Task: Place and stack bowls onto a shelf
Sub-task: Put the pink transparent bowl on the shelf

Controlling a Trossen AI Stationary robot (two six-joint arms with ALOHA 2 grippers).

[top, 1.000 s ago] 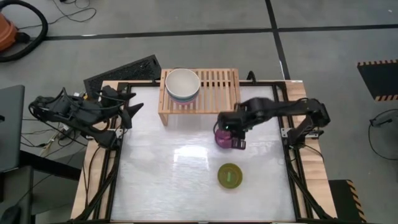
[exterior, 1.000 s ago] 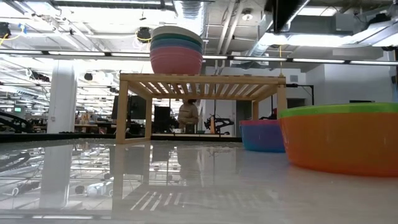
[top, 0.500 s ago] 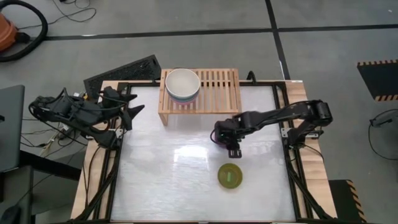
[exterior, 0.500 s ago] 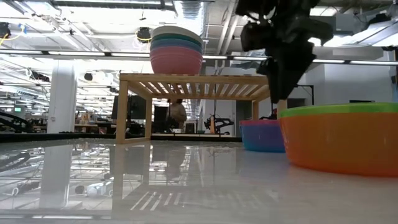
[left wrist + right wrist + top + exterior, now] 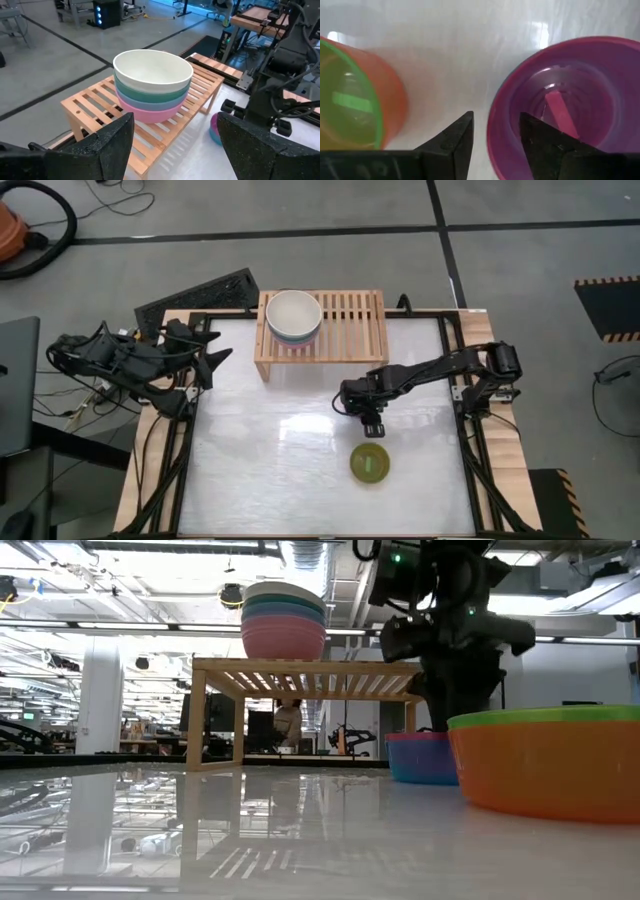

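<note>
Straddling the purple bowl's (image 5: 560, 105) rim: right end effector (image 5: 495, 137), spread.

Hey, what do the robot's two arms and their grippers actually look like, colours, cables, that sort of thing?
Both arms are black, built of jointed segments. The left arm carries loose dark cables, with pale wires trailing beside it. The right arm is slimmer-looking, and small green indicator lights glow on its body in the low view. Each gripper, left gripper and right gripper, has two dark, flat, tapering fingers.

left arm: sitting folded at the table's 9 o'clock edge | left gripper (image 5: 212, 360): fingers spread apart, holding nothing | right arm: reaching from 3 o'clock toward centre | right gripper (image 5: 369, 420): pointing down, fingers parted
</note>
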